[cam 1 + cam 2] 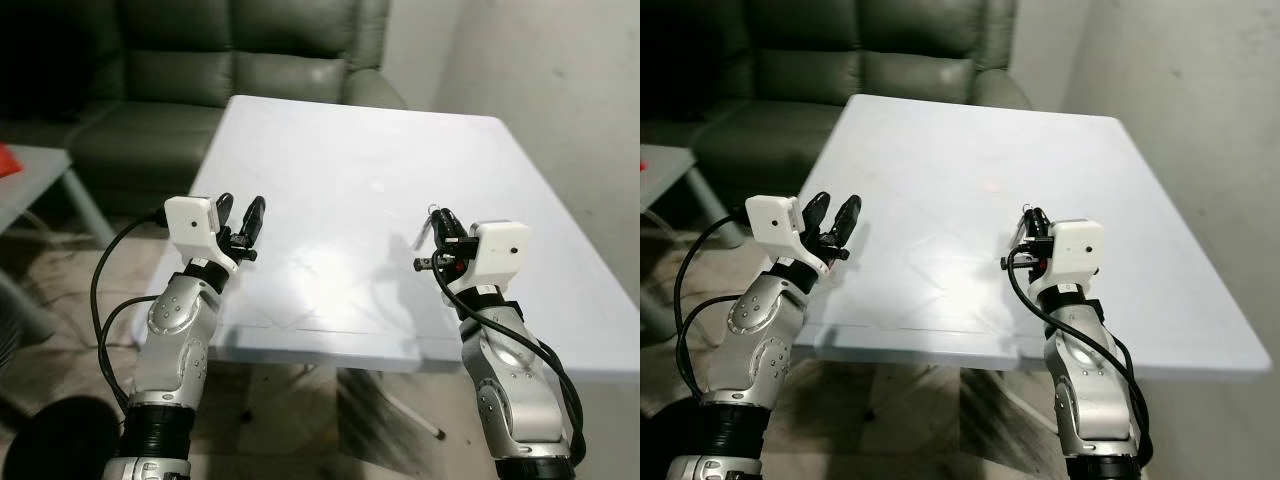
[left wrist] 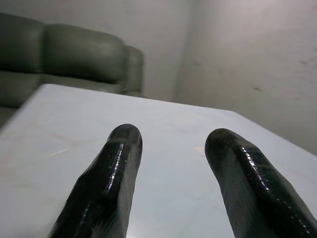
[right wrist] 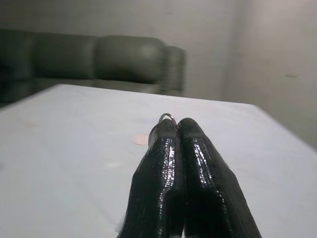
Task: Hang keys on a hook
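A white desk is seen ahead of the robot, with a dark green sofa behind it and a pale wall to the right. The right claw is raised above the near right part of the desk, its two black fingers pressed together, and a thin metal ring is seen poking out at their tips; this is judged to be the key ring, so the keys are taken to be pinched in that claw, held clear of the desk surface. Little more than the ring and a small glint of metal can be made out, so the number of keys cannot be told. The left claw is held up over the near left edge of the desk, with its fingers spread apart and nothing between them. No hook is made out among the things in view. The step in hand is judged to be the carrying of the keys, with the hanging not yet done. For the next move, a hook must first be found, probably by turning or walking away from the desk, and the ring must then be brought over the hook's tip with the pinch kept firm until the ring is seated.
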Robot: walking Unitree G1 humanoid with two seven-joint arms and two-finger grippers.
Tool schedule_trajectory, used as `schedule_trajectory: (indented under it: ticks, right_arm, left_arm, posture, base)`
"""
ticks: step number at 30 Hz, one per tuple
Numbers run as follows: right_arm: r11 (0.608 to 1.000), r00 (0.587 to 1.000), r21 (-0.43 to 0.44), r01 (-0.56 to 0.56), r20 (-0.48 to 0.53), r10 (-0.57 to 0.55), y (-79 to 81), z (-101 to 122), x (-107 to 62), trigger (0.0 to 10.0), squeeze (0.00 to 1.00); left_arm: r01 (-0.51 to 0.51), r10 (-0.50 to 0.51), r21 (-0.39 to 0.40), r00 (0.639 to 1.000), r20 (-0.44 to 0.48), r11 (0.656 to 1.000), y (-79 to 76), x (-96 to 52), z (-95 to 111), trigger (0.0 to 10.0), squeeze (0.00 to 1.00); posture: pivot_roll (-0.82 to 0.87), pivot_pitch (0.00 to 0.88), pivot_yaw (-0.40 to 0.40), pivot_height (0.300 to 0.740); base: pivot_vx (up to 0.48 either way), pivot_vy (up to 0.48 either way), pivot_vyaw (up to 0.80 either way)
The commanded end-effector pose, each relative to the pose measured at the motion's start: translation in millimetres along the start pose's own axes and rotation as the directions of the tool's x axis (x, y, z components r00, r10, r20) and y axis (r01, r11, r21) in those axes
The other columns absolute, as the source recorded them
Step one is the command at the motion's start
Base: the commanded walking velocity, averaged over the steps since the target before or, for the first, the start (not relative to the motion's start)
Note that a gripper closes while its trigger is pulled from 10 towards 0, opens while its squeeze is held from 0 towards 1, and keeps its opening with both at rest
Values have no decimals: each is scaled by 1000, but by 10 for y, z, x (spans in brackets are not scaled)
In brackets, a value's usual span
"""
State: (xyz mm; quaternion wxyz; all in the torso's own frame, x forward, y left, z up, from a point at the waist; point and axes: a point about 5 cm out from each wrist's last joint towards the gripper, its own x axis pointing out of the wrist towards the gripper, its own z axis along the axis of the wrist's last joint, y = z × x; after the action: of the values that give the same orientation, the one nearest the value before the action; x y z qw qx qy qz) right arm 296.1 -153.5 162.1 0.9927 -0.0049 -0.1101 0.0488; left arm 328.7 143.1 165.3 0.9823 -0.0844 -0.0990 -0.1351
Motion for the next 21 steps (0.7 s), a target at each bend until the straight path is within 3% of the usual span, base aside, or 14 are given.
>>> schedule_trajectory:
  ticks: [1, 21]
  right_arm:
    - [1000, 1000, -17, 4, 0, -4, 10, -8, 9, 10000, 0]
    - [999, 1000, -48, 16, -13, -16, -5, -53, 53, 10000, 0]
  left_arm:
    - [-14, 14, 8, 1000, -7, 1000, 32, 26, 10, 10000, 0]
    - [-74, 74, -30, 997, 16, 997, 116, 199, 85, 10000, 0]
  posture:
    - [-163, 35, -22, 724]
    - [-165, 0, -26, 724]
  base:
    - [0, 0, -800]
    - [0, 0, -796]
